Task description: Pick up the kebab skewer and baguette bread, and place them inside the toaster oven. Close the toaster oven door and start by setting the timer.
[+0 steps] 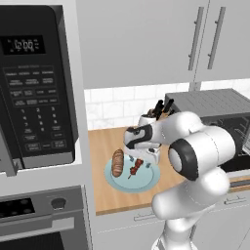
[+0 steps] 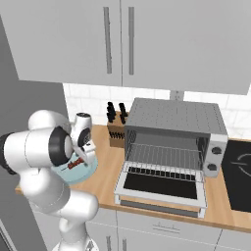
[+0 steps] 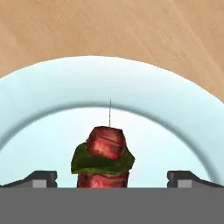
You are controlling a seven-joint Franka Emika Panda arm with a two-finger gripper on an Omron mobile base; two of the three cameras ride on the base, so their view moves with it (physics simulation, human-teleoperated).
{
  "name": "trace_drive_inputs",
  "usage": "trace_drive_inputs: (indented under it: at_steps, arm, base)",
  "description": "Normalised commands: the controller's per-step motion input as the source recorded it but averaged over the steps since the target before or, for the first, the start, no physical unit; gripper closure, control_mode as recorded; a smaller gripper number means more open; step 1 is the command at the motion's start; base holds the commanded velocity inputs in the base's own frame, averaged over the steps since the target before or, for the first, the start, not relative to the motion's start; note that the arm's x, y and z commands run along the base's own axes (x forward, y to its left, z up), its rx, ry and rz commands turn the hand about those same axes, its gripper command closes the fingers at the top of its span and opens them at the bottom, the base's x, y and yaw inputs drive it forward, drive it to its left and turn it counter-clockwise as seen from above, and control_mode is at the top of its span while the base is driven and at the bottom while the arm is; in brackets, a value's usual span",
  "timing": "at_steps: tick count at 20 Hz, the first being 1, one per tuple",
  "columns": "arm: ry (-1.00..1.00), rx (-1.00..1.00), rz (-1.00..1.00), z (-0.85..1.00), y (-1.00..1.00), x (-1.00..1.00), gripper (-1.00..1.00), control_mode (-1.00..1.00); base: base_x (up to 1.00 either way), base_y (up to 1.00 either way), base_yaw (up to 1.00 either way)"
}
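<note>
The kebab skewer (image 3: 105, 153), red and green chunks on a thin stick, lies on a pale blue plate (image 3: 96, 70). My gripper (image 3: 111, 179) hovers just above it, open, one fingertip (image 3: 41, 178) on each side of the chunks. From the left base the skewer (image 1: 135, 168) lies right of the golden baguette bread (image 1: 117, 162) on the plate (image 1: 146, 183), under the gripper (image 1: 149, 155). The silver toaster oven (image 2: 171, 117) stands to the right, its door (image 2: 162, 186) folded down flat and its wire rack bare. The skewer (image 2: 74, 165) peeks out beside my arm.
A knife block (image 2: 116, 130) stands at the wall between plate and toaster oven. A black microwave (image 1: 34, 88) with a built-in oven (image 1: 39, 219) below walls off the left. A dark cooktop (image 2: 238, 166) lies right of the toaster oven. Cabinets hang overhead.
</note>
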Motion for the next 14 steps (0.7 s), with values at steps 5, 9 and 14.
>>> trace_drive_inputs:
  at_steps: [5,9,14]
  arm:
    - [0.13,0.0,0.0,-0.19,0.0,0.02,1.0,-1.0]
    - [0.08,0.0,0.0,-0.02,0.0,0.0,1.0,-1.0]
    - [0.01,0.02,-0.01,-0.01,-0.07,0.0,1.0,-1.0]
  base:
    - [0.0,0.0,0.0]
    - [0.0,0.0,0.0]
    - [0.0,0.0,0.0]
